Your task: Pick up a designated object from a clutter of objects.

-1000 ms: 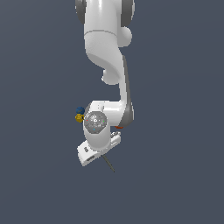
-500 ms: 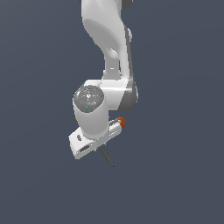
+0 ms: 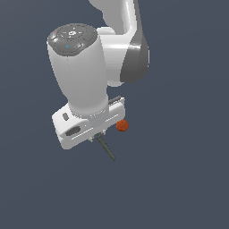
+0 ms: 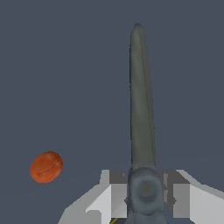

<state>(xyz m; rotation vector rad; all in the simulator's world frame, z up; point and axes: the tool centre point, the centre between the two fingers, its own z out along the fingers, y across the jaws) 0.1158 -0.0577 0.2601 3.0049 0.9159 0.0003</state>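
Note:
The scissors' long grey blades [image 4: 141,100] run straight out from between my fingers, and my gripper [image 4: 144,192] is shut on them at the pivot. Their ring handles are hidden behind the fingers. In the exterior view the blades [image 3: 107,150] poke down from under the white hand, where my gripper [image 3: 99,137] is mostly hidden by the hand's body. The orange-red ball [image 3: 122,126] lies just to the exterior view's right of the hand, apart from the scissors; it shows again as the ball [image 4: 46,166] in the wrist view.
The white arm [image 3: 116,49] fills the upper middle of the exterior view. A plain dark grey surface [image 3: 179,179] lies all around.
The arm has risen toward the camera and looms much larger. The blades stay in the fingers. The blue-and-yellow lump seen a second ago is out of sight in the exterior view.

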